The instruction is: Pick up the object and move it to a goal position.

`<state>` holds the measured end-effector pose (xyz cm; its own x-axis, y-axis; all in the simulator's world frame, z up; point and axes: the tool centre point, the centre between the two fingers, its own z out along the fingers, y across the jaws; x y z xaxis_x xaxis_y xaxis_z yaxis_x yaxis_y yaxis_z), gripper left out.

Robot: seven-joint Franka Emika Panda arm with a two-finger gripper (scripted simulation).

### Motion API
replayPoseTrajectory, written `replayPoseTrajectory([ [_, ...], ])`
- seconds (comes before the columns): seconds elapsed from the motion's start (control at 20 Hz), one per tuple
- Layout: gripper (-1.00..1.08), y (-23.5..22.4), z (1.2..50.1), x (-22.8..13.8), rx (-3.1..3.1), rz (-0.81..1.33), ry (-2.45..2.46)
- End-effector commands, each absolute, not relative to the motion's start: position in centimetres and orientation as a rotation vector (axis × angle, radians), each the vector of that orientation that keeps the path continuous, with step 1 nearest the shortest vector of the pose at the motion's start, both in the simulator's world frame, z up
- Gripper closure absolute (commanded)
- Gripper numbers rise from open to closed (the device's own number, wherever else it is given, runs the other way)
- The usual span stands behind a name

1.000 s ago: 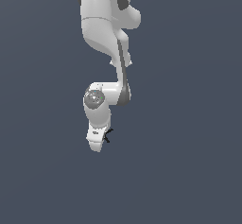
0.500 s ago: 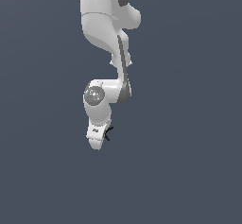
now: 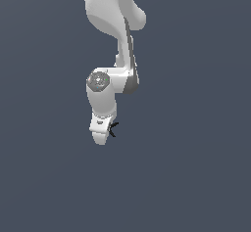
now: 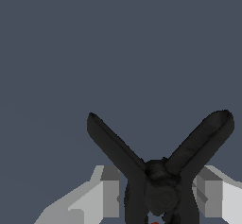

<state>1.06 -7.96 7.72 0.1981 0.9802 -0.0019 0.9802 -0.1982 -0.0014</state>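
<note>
**Forked clamp rides in the pincer, goal out of sight**

Low and just left of centre in the exterior view, my Panda arm (image 3: 110, 25) hangs down from the top edge, its pincer (image 3: 102, 137) pointing at the bottom of the frame. The object (image 3: 112, 129), a small black forked piece, shows as a few thin prongs jutting from the pincer's right side. In the wrist view it fills the lower middle of the frame: two dark prongs spread in a V toward the upper left and upper right, the hub sitting between the white fingers (image 4: 101, 194), with a red speck at the bottom edge. I judge the pincer clenched on the object, since a finger flanks the hub on each side, though the contact faces themselves are hidden behind it. No desk surface or goal marker shows in either view, only flat grey-blue. My reading is that the carry is the step in hand. To do it well I would hold the squeeze constant, travel smoothly without wrist twists that could lever the thin hub loose, and watch the prongs for any slip.
</note>
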Motion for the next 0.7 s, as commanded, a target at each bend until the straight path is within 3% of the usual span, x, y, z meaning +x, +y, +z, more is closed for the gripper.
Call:
replayPoseTrajectory([
  [0.0,1.08,-7.7,9.7,0.2,2.430,-0.003,1.988],
  [0.65,1.08,-6.1,21.3,-4.5,2.429,-0.005,1.989],
])
